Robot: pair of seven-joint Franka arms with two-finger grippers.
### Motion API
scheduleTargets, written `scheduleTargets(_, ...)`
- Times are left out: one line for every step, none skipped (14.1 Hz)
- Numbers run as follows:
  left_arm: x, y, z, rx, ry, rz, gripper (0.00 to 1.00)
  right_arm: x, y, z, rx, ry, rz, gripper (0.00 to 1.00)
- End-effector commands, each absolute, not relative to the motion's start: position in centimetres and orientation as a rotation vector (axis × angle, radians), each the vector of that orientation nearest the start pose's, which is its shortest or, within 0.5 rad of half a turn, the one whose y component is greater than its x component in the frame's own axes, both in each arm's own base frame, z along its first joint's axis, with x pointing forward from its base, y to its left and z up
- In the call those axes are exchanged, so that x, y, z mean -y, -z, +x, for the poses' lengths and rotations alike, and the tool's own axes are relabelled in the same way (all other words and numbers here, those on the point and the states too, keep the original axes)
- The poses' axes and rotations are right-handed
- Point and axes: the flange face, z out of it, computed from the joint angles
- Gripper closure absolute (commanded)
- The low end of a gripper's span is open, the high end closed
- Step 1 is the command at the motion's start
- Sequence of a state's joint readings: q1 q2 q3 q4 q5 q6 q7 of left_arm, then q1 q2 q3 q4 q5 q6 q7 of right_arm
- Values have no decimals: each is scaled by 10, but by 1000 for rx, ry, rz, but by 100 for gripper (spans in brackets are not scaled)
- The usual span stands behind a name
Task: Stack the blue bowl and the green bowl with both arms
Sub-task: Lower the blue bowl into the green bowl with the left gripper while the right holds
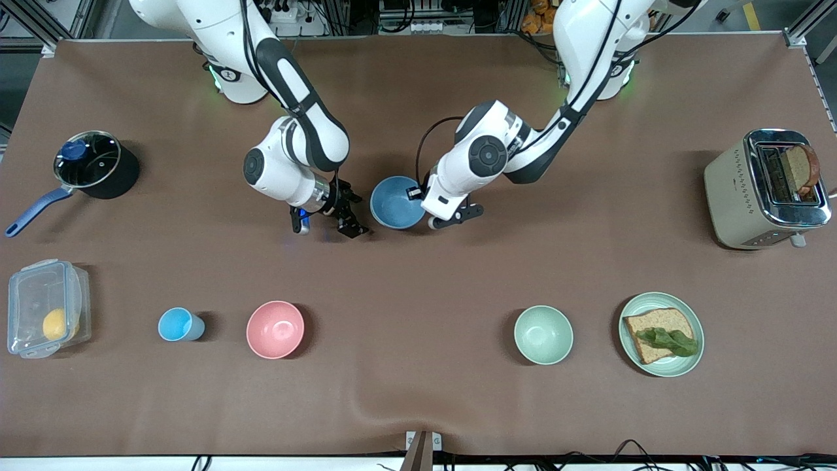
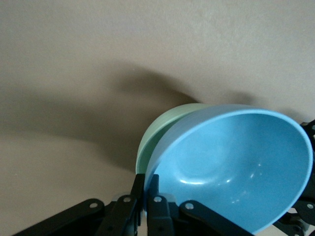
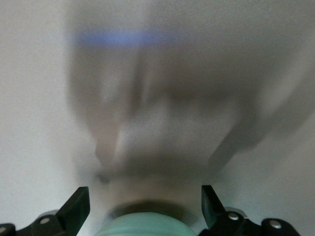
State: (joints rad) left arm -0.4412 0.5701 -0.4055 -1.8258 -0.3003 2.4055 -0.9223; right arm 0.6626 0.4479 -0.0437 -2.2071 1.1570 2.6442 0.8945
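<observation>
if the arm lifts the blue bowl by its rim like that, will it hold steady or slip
The left tool pinches the blue bowl at one rim edge, so it may tilt. Its smooth surface looks slippery. It appears rigid, unlikely to flex.

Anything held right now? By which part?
Left claw pinches the blue bowl at its rim, over the green bowl. Right claw is open, holding nothing.

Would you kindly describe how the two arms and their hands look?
Both arms are glossy white with rounded joints, black bands and dark round joint caps; black cables run along them, and green lights glow at the bases. The left hand and right hand have slim black fingers.
</observation>
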Motion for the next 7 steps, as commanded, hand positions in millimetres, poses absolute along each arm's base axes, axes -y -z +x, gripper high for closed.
scheduleTargets(488, -239, 448, 640, -508, -3339, 100, -294, -167, 451, -1662, -497, -2140, 0)
scheduleTargets(489, -236, 446, 648, -513, -3333, 100, -294, -167, 451, -1662, -497, -2140, 0)
scheduleTargets(491, -232, 445, 648, -510, -3335, 100, -293, -167, 452, -1662, -495, -2140, 0)
scheduleTargets(491, -231, 445, 654, -503, -3340, 100, -294, -167, 450, -1655, -495, -2147, 0)
scheduleTargets(491, -230, 446, 656, -499, -3338, 100, -296, -166, 450, -1635, -490, -2160, 0)
scheduleTargets(491, -227, 446, 655, -500, -3334, 100, -295, -165, 449, -1638, -494, -2154, 0)
scheduleTargets(494, -226, 444, 648, -500, -3334, 100, -295, -165, 449, -1637, -495, -2154, 0)
